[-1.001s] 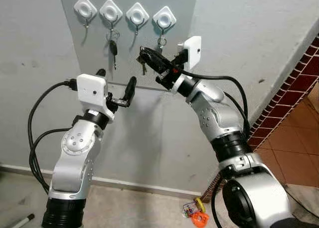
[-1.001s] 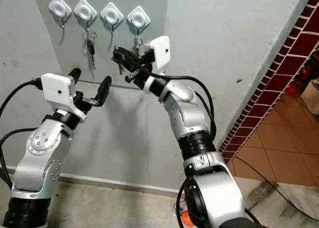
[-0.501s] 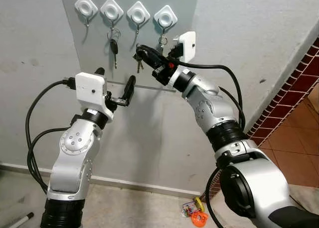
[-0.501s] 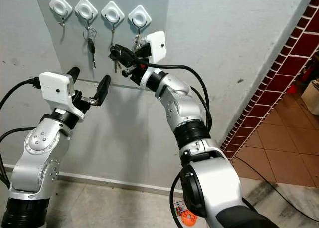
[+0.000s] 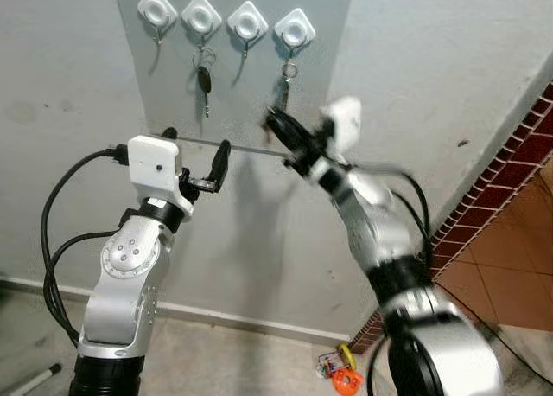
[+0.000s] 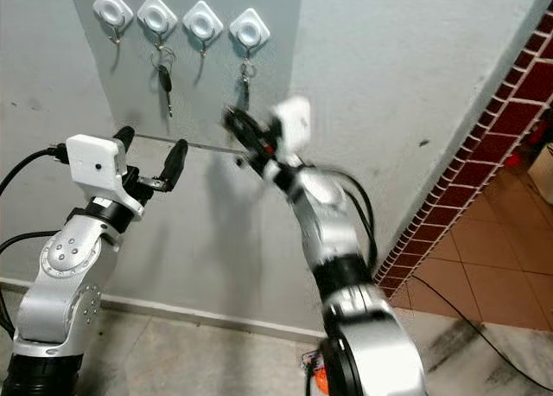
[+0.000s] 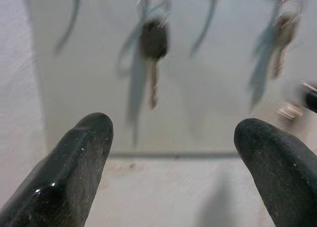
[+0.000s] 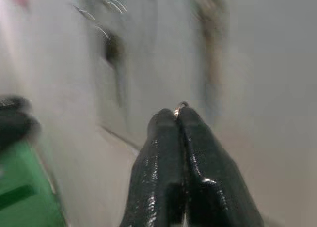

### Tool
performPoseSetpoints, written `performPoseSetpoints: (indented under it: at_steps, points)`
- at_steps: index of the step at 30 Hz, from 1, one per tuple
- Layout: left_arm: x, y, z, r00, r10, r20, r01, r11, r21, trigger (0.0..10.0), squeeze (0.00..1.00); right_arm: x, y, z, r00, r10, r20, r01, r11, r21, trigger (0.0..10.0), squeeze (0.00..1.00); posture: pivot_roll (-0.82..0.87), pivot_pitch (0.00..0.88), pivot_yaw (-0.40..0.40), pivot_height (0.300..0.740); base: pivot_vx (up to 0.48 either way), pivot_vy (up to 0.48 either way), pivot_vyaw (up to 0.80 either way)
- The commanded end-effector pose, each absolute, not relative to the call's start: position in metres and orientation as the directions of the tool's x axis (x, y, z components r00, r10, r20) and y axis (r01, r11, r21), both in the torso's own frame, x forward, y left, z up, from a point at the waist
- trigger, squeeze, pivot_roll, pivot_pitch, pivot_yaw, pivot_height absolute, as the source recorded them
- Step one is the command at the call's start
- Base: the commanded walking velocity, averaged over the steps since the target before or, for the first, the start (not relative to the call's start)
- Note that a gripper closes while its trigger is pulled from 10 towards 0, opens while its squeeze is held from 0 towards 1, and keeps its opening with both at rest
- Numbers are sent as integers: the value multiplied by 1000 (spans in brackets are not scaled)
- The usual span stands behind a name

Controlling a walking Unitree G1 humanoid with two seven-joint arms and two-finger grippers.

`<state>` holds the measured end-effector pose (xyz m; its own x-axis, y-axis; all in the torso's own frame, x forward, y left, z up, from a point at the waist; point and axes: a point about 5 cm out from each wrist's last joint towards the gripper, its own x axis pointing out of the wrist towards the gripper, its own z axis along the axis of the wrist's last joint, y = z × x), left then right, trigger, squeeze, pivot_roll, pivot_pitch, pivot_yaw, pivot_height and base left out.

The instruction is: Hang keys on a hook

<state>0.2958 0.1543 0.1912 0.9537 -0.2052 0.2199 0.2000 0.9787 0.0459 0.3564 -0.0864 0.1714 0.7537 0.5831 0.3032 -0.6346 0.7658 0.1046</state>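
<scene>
Four white diamond-shaped hooks (image 5: 226, 18) sit in a row on a grey panel (image 5: 246, 102) on the wall. Counting from the robot's left, the second hook carries a key with a black head (image 5: 205, 80) on a ring, its metal blade hanging straight down. The fourth hook (image 5: 295, 30) carries a small bunch of silvery keys (image 5: 284, 86) on a ring, hanging just below the hook against the panel. The first and third hooks show only their small metal prongs.

The right hand (image 5: 278, 126) is blurred, below the fourth hook and just beneath the silvery keys. In the right wrist view its two black fingers (image 8: 163, 157) are pressed together, with a small wire ring or loop (image 8: 181, 106) showing at their tips; whether it is gripped or merely behind them cannot be told. Whether the hand touches the hanging keys cannot be told either.

The left hand (image 5: 194, 158) is held up below the second hook, near the panel's lower edge, its fingers (image 7: 74, 162) spread wide with nothing between them. In the left wrist view the black-headed key hangs beyond the gap.

On the floor below the panel, by the brick wall (image 5: 505, 162), lies a small colourful toy (image 5: 339, 370). No writing can be read.
</scene>
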Motion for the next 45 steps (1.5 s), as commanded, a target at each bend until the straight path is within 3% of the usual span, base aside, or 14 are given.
performPoseSetpoints:
  at_steps: [1,6,8,13,21,29,45]
  points:
    - [296,157,183,962,-191,197,190,981,26,10000,0,355,-100,179,778,527,342,-582,810,73,10000,0,59,13,-38,740,0,0,0]
    - [303,163,156,981,-159,115,163,986,-32,10000,0,328,-152,136,909,310,279,-341,938,68,10000,0,14,7,-3,740,0,0,0]
    - [303,163,156,981,-159,115,163,986,-32,10000,0,328,-152,136,909,310,279,-341,938,68,10000,0,14,7,-3,740,0,0,0]
    - [303,166,132,981,-191,43,193,980,-50,10000,0,295,-181,100,978,93,185,-108,992,72,10000,0,-27,0,35,740,0,0,0]
    - [298,166,132,979,-192,64,198,976,-90,10000,0,266,-175,108,979,2,202,-25,993,111,10000,0,-40,0,39,740,0,0,0]
    - [296,165,126,981,-180,68,188,970,-154,10000,0,263,-173,113,978,-26,208,3,994,111,10000,0,-35,0,30,740,0,0,0]
    - [295,167,125,980,-189,60,196,967,-162,10000,0,259,-160,117,987,11,163,-32,991,127,10000,0,-30,0,26,740,0,418,0]
